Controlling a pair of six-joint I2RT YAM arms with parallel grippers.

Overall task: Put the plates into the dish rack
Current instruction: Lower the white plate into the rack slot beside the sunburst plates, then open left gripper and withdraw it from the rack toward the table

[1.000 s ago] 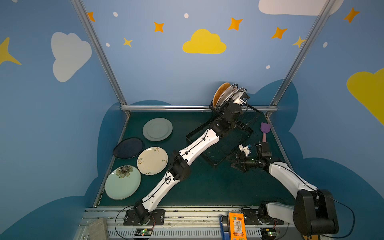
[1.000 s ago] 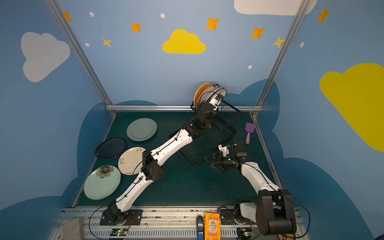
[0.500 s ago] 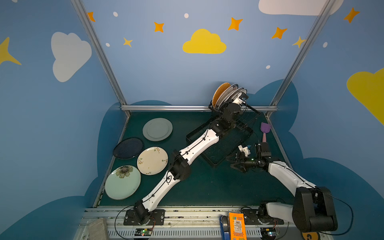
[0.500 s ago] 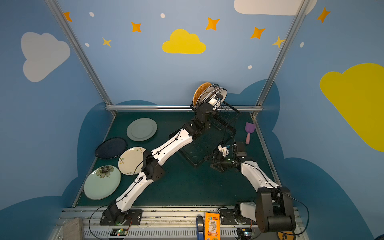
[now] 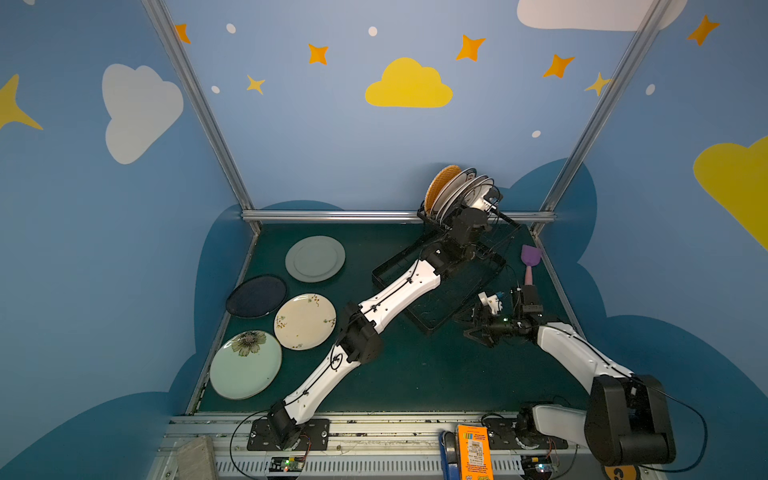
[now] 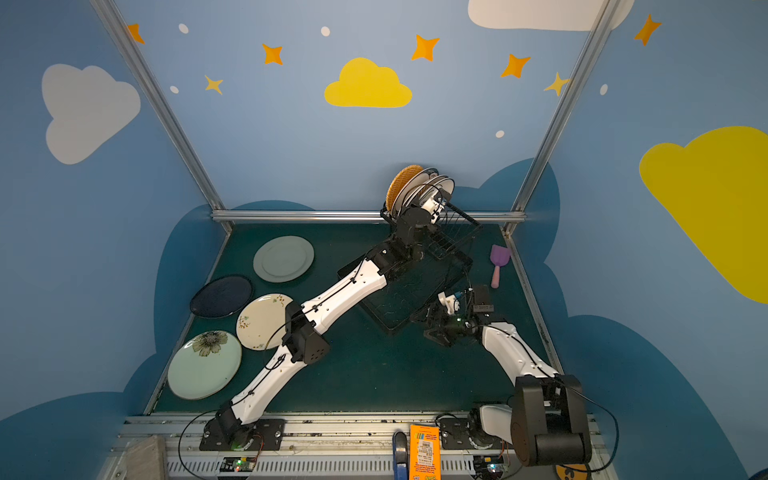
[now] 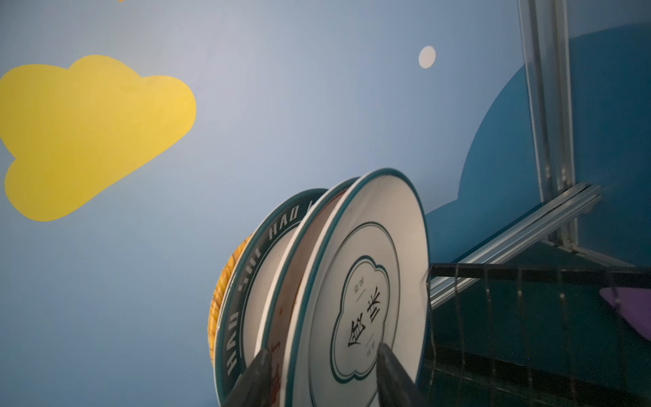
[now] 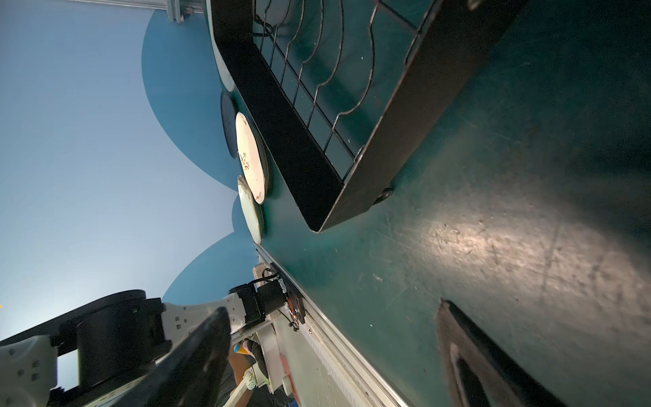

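Top view: L gripper [image 5: 483, 202] is up at far end of rack [image 5: 430, 330], nose in the racked plates [image 5: 455, 189]. They stand on edge, leaning; exact count unclear. Four lie flat on table [image 5: 415, 374]: grey-green [image 5: 315, 258], navy [image 5: 256, 296], cream [image 5: 304, 321], mint [image 5: 245, 365], all well apart from rack. R gripper [image 5: 478, 332] hangs just beside rack's near corner, jaws spread, nothing in them. Roughly halfway, imo.

L wrist: fingers [image 7: 257, 382] straddle front plate [image 7: 366, 282]. Jaws are parted and look slack on it, not pinching. Plate sits in its slot, leaning toward next plate [image 7: 299, 278]; lettered plate [image 7: 246, 282] and orange one [image 7: 219, 299] are behind. Step = let go + back out, I'd say. To do it well:
- spread wider before moving
- retreat straight along the plate's plane, no sideways swing
- one finger is down by the neighbour rims (can't tell if touching), and they're packed tight, so a drag could tip the row
- go slow till tips clear the rims

R wrist: R gripper wide, empty, over bare table. Rack's corner is just ahead, cream + mint beyond. It's placed OK to brace the tray wall if rack shifts. Next pick prob cream, as it's nearest.
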